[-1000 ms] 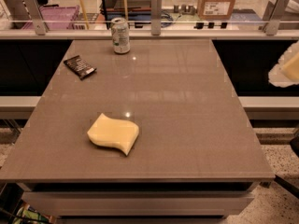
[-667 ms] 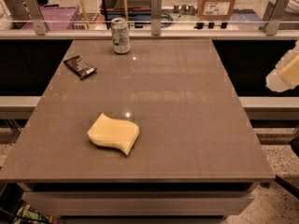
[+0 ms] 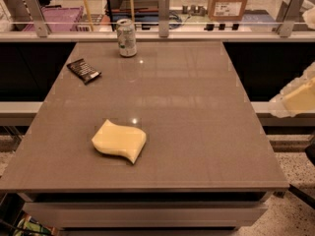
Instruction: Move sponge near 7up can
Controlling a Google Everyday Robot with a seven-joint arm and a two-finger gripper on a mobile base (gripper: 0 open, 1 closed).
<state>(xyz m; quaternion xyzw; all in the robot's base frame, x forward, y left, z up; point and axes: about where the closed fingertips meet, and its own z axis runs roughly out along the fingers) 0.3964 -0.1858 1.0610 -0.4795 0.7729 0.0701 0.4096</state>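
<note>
Gripper fingers (image 3: 296,98) — lower than before, off the table's (image 3: 197,132) right edge

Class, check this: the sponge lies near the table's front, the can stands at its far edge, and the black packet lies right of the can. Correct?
Not quite: the camera view shows the packet left of the can. The sponge and can are as stated. The gripper hangs beyond the right edge of the table.
</note>
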